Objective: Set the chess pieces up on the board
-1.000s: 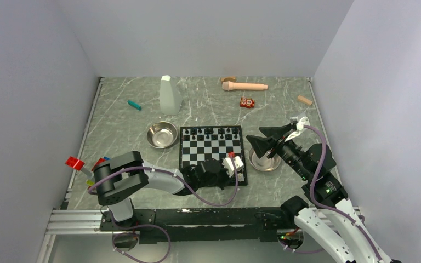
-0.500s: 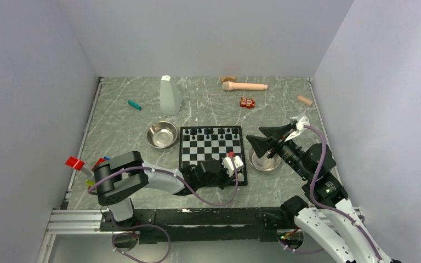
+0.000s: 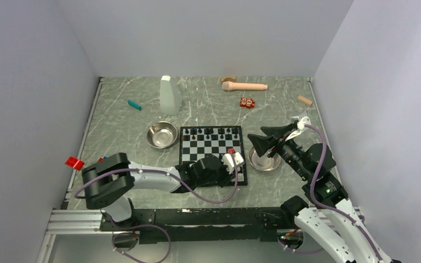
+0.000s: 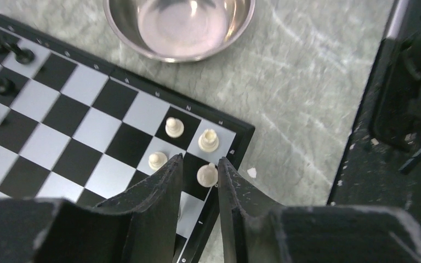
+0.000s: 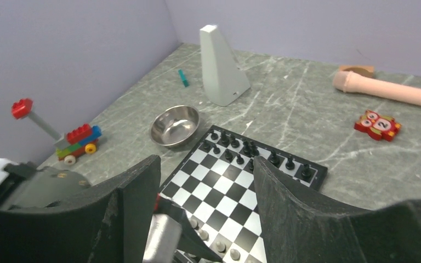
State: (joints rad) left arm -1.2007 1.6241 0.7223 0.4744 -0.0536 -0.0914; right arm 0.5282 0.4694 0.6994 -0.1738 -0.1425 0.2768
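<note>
The board (image 3: 197,152) lies in the middle of the table, with black chess pieces (image 3: 211,131) lined along its far edge. My left gripper (image 3: 237,171) is low over the board's near right corner. In the left wrist view its jaws (image 4: 200,160) stand open around a white piece (image 4: 207,175) that is upright on a black edge square; a gap shows on the piece's left side. Three more white pieces (image 4: 174,127) stand just beyond on the board (image 4: 77,137). My right gripper (image 3: 263,143) hangs open and empty above the right bowl, looking down on the board (image 5: 225,192).
One steel bowl (image 3: 161,135) sits left of the board, another (image 3: 264,161) right of it. A white bottle (image 3: 170,95), a teal stick (image 3: 135,104), a pink roller (image 3: 245,86) and a red toy (image 3: 246,102) lie farther back. Toy blocks (image 3: 74,163) are at the left edge.
The left jaws have widened and let go of the white piece, which now stands on the board. The left arm's elbow has shifted left. The right arm has not moved.
</note>
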